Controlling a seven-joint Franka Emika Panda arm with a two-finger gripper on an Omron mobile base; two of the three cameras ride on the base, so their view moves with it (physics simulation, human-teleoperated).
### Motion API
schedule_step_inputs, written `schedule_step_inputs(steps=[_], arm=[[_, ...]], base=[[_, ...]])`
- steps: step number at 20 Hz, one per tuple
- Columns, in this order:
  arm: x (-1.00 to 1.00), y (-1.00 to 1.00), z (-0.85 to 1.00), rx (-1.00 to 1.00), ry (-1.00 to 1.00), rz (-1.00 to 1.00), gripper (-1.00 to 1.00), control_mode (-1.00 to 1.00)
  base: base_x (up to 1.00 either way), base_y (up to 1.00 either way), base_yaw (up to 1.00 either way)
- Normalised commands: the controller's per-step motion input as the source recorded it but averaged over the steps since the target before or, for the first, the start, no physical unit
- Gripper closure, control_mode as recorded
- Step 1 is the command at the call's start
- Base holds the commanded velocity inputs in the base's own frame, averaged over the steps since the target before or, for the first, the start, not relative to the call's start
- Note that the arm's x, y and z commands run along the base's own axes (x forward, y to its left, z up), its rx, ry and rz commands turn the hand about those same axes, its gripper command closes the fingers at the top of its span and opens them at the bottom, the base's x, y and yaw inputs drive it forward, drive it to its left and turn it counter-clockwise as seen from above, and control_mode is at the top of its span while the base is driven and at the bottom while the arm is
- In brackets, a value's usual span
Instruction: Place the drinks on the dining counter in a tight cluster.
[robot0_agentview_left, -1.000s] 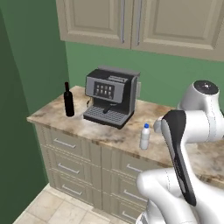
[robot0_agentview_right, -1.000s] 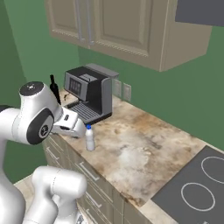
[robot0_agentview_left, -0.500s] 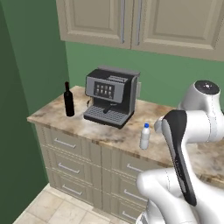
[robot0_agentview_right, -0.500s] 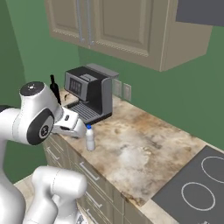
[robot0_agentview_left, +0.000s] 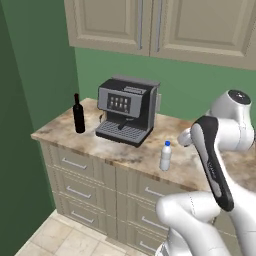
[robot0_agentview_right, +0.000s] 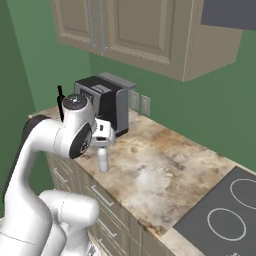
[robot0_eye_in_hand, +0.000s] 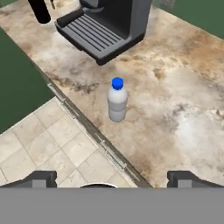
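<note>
A small clear-white bottle with a blue cap (robot0_eye_in_hand: 117, 100) stands upright near the front edge of a short marbled counter (robot0_agentview_left: 62, 134), right of the coffee machine (robot0_agentview_left: 127, 111). My gripper (robot0_eye_in_hand: 113, 178) hovers above and in front of this bottle (robot0_agentview_right: 103, 160), open, with nothing between its fingers (robot0_eye_in_hand: 43, 177). The bottle (robot0_agentview_left: 165, 156) stands apart from the hand. A tall slim black wine bottle (robot0_agentview_left: 78, 115) stands at the counter's left end, its base (robot0_eye_in_hand: 39, 11) at the top left of the hand view. The dining counter is out of view.
Wall cabinets (robot0_agentview_left: 150, 25) hang over the coffee machine (robot0_agentview_right: 105, 102). Drawers (robot0_agentview_left: 75, 170) run below the counter's edge, with tiled floor (robot0_eye_in_hand: 43, 144) beneath. A black cooktop (robot0_agentview_right: 225, 215) lies at the counter's right end. My white arm (robot0_agentview_right: 55, 140) blocks part of the wine bottle.
</note>
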Motion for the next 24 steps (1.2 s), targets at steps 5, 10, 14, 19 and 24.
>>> schedule_step_inputs(steps=[5,10,14,19,24], arm=[[0.48,-0.02,-0.37,0.03,-0.19,0.15,-1.00,-1.00],[0.63,-0.04,-0.73,0.20,-0.12,0.21,-1.00,-1.00],[0.70,-0.20,-0.40,0.16,0.05,0.47,-1.00,-1.00],[0.20,-0.30,0.00,0.01,0.04,0.42,-1.00,-1.00],[0.28,-0.14,-0.10,0.03,0.00,0.17,-1.00,-1.00]], base=[[0.00,0.00,0.00],[0.00,0.00,0.00],[0.00,0.00,0.00],[0.00,0.00,0.00],[0.00,0.00,0.00]])
